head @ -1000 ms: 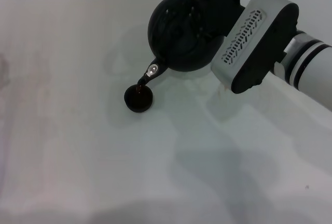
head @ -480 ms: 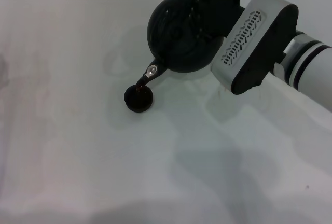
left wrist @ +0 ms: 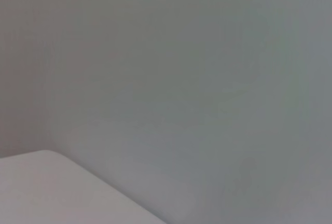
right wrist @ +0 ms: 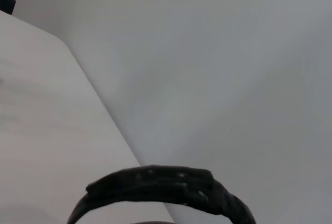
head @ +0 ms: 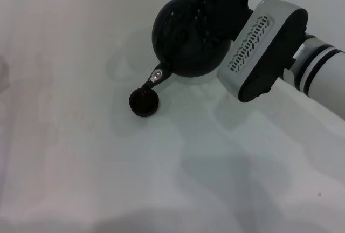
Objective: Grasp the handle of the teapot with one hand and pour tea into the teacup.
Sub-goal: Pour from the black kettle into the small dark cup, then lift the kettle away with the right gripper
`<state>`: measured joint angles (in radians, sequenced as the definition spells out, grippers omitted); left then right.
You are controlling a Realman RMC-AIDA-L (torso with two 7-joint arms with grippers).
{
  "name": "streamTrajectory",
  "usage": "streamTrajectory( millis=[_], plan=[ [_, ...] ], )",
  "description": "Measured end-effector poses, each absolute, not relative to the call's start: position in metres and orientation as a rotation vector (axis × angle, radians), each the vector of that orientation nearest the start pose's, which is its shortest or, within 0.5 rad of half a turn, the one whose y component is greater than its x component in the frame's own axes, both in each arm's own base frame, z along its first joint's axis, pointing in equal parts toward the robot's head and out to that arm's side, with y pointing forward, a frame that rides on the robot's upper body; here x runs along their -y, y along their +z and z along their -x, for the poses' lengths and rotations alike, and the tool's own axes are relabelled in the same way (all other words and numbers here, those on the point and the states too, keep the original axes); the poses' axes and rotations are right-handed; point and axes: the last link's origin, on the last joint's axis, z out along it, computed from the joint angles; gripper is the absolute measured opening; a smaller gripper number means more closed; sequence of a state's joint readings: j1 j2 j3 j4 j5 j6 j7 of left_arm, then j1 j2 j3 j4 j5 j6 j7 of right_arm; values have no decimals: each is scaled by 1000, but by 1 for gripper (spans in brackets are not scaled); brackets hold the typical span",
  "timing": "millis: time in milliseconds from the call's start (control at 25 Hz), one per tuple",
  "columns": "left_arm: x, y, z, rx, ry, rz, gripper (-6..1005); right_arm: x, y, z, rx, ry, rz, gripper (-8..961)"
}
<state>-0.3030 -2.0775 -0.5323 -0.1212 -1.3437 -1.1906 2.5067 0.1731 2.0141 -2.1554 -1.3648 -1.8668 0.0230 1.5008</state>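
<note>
The right gripper (head: 223, 1) holds the teapot (head: 180, 39) by its handle (right wrist: 161, 185) at the far right of the table (head: 81, 152), its fingers closed around the hoop; the left arm is out of sight. The spout (head: 154, 76) points near-left and down, its tip just above the far rim of the teacup (head: 144, 102), so the pour line runs pot to cup along that diagonal

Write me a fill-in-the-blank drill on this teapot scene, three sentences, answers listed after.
1. The right tool holds the teapot by its ____.
2. The spout tips down over the ____.
3. The ____ tool appears in no view.

Missing words: handle; teacup; left
</note>
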Motion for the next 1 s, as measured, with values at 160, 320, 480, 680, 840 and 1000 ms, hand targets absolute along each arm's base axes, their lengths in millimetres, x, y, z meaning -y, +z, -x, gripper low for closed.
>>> streamTrajectory(
  millis=[160, 320, 480, 680, 840, 1000],
  plan=[
    [-273, 2, 392, 1065, -945, 1199, 613, -323, -71, -161, 218, 148, 2156, 122],
    [-273, 2, 392, 1065, -945, 1199, 613, -323, -71, -161, 221, 149, 2151, 120],
    [-273, 2, 392, 1065, -945, 1199, 613, -321, -72, -160, 239, 140, 2138, 120],
    [-273, 2, 392, 1065, -946, 1198, 612, -320, -73, -162, 249, 130, 2128, 121],
    [-273, 2, 392, 1066, -947, 1197, 612, -320, -73, -163, 247, 127, 2126, 119],
    [-273, 2, 392, 1066, -947, 1197, 612, -320, -74, -163, 247, 125, 2128, 118]
  ],
)
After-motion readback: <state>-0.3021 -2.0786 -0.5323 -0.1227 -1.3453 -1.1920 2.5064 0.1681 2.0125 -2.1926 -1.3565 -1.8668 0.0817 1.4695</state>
